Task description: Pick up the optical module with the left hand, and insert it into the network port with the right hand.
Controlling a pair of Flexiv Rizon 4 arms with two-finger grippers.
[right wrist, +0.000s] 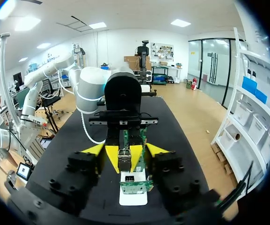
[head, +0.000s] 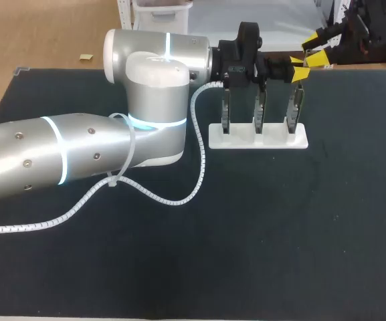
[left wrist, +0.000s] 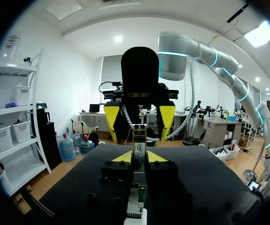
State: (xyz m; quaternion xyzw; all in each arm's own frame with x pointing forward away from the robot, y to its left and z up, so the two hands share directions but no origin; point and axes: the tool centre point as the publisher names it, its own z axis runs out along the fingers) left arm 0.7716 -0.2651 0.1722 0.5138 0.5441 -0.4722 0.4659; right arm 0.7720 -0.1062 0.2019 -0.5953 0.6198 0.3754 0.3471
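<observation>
My left gripper (head: 298,67) hovers over the right-hand board of the white stand (head: 274,140), shut on the small metal optical module (left wrist: 139,149), which pokes out ahead of its yellow tips. My right gripper (head: 318,52) faces it from the far side. Its fingers stand open, wide apart on either side of the module's free end, as the left wrist view shows around (left wrist: 139,119). In the right wrist view the module (right wrist: 124,158) sits between my right fingers (right wrist: 94,150), flanked by the left gripper's tips. Below it stands a green board with a network port (right wrist: 134,182).
The white stand carries three upright circuit boards (head: 259,110) in a row at the table's far middle. My left arm (head: 79,157) and its white cable (head: 172,197) lie across the left half of the dark mat. The table's back edge is just behind the grippers.
</observation>
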